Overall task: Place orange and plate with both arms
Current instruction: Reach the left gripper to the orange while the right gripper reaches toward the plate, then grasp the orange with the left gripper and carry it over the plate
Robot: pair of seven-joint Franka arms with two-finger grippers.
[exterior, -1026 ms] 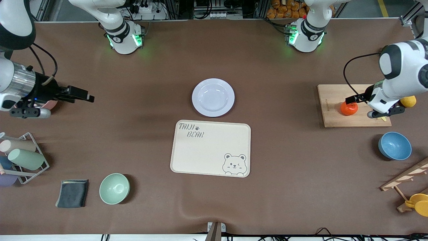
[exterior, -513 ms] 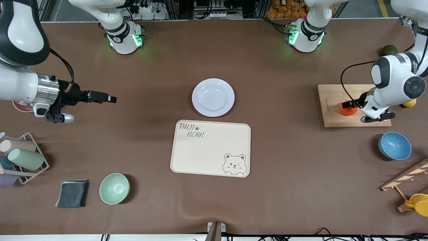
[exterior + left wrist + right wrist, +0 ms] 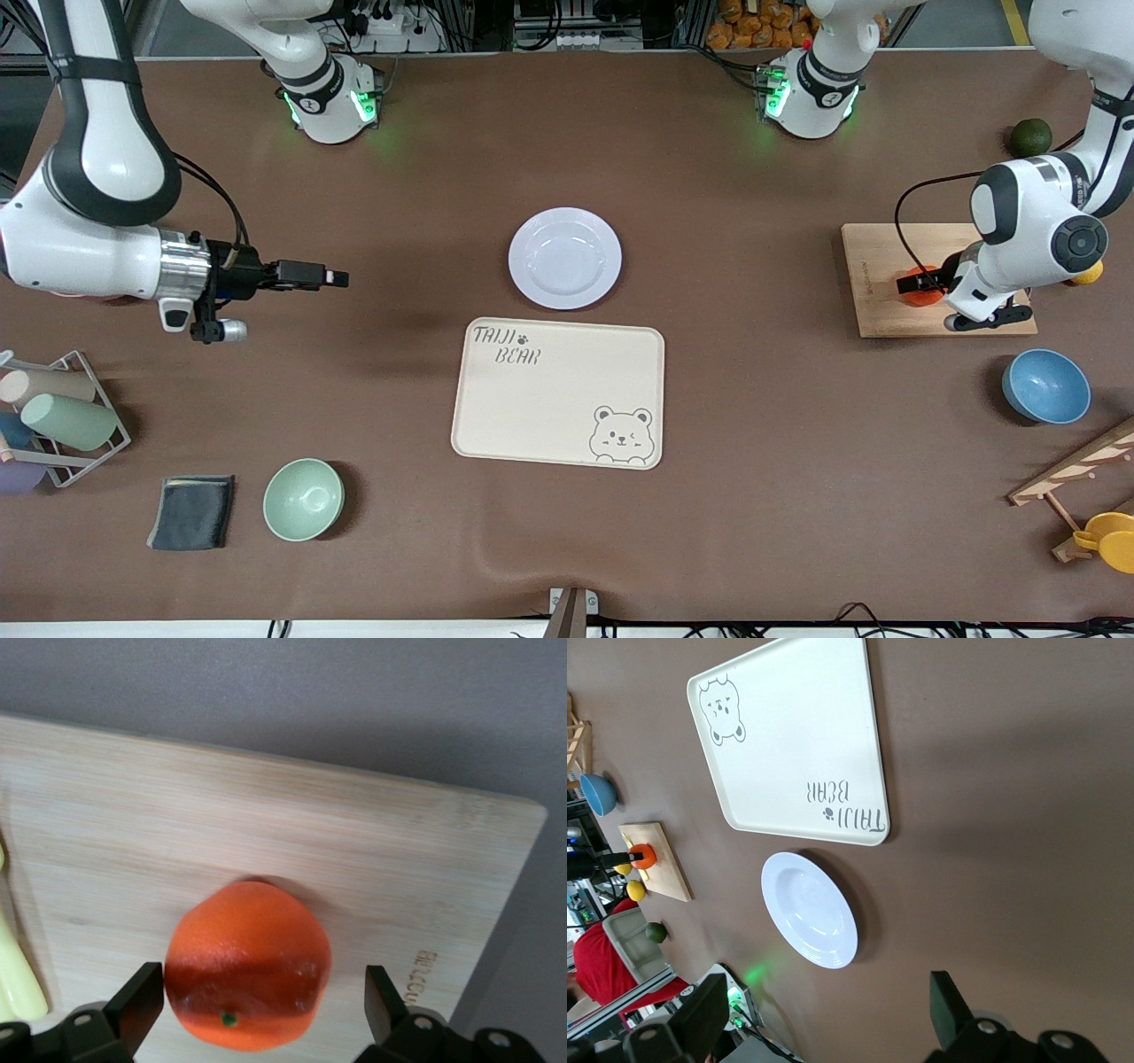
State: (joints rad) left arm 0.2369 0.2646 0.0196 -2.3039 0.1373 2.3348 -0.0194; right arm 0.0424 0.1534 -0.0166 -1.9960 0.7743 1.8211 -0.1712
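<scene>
Lying on the board [image 3: 877,266], at mid height of the front view, toward the left arm's end of the table: the orange [image 3: 921,297]. Resting there easy to reach, with bare wood all around it.

Coming at the orange from above with the left gripper [image 3: 917,285]. Holding the fingers wide, one on each side of the fruit, just beside its skin. Probably getting ready to squeeze and lift. Not gripping yet, going by the left wrist view, where the orange [image 3: 248,966] is sitting between the two tips of the left gripper [image 3: 261,997].

Lying flat and open side up, in the middle of the front view, a bit above centre: the plate [image 3: 564,258]. Sitting just above the tray [image 3: 558,392], near it but not touching.

Hanging over bare table with the right gripper [image 3: 332,278], well apart from the plate, pointing toward it. Holding those fingers wide too, with nothing between them, as the right wrist view shows around the right gripper [image 3: 828,1014]. Most likely heading for the rim of the plate [image 3: 809,909].

Being round, having no real long side, both orange and plate. Pointing the little green stem dot [image 3: 229,1019] up toward the left gripper.
</scene>
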